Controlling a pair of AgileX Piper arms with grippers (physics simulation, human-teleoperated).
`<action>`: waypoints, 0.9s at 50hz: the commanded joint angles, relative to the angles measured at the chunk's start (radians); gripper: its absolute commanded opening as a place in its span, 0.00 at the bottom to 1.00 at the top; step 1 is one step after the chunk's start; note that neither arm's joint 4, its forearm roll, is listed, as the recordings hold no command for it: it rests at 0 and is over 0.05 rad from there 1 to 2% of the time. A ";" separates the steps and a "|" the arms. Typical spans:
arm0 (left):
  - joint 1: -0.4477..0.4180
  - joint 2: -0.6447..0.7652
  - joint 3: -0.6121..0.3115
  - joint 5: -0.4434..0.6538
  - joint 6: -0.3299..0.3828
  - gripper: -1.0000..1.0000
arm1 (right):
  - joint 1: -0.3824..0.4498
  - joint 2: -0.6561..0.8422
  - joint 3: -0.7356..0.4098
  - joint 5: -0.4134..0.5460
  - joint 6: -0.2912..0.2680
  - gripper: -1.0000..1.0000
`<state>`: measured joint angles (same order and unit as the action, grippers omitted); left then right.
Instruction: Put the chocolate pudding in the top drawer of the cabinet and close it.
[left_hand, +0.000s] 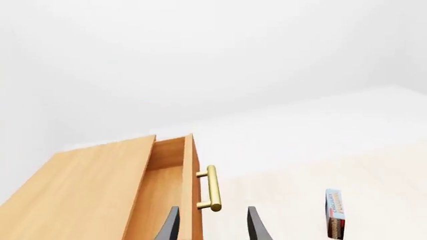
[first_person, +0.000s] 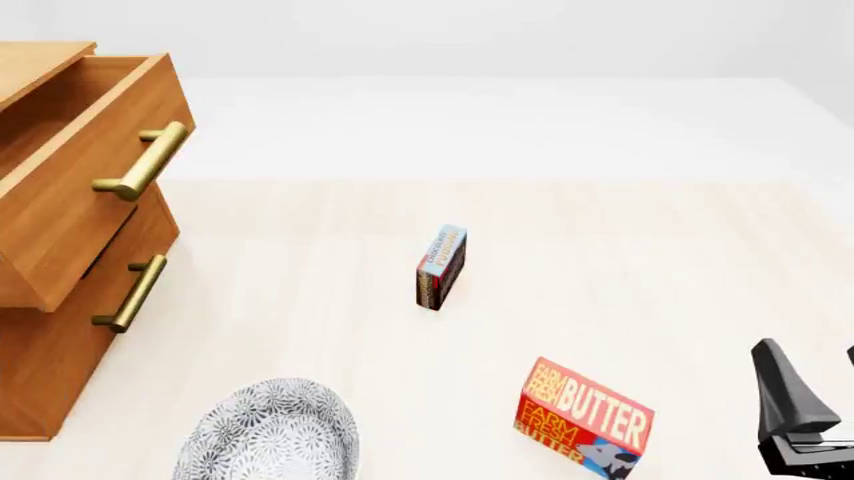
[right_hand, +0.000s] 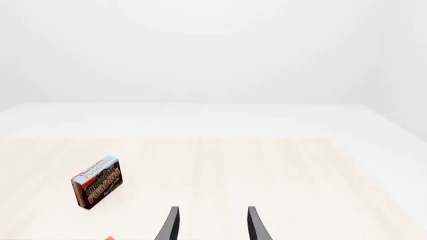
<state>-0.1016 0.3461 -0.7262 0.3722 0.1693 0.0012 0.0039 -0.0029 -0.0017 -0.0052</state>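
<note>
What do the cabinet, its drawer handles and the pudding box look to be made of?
The cabinet looks like orange-brown wood with a matte finish and faint grain lines. The handles, upper and lower, look like polished brass, golden with bright highlights. The chocolate pudding box appears to be thin printed cardboard, judging by its flat faces and lettering. As a render, these are appearances only.

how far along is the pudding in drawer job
Done: the top drawer of the cabinet already stands pulled open. In hand: nothing; both the left gripper and right gripper are open and empty. Left: the chocolate pudding sits on the table, then closing.
</note>
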 joint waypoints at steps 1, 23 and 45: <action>-0.020 0.124 -0.167 0.082 0.001 1.00 | 0.000 -0.003 0.002 0.001 0.000 1.00; 0.016 0.312 -0.472 0.342 -0.137 1.00 | 0.000 -0.003 0.002 0.001 0.000 1.00; 0.041 0.487 -0.641 0.535 -0.185 1.00 | 0.000 -0.003 0.002 0.001 0.000 1.00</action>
<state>-0.0827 0.7621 -1.2924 0.8182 -0.0036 0.0014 0.0008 -0.0005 -0.0009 -0.0052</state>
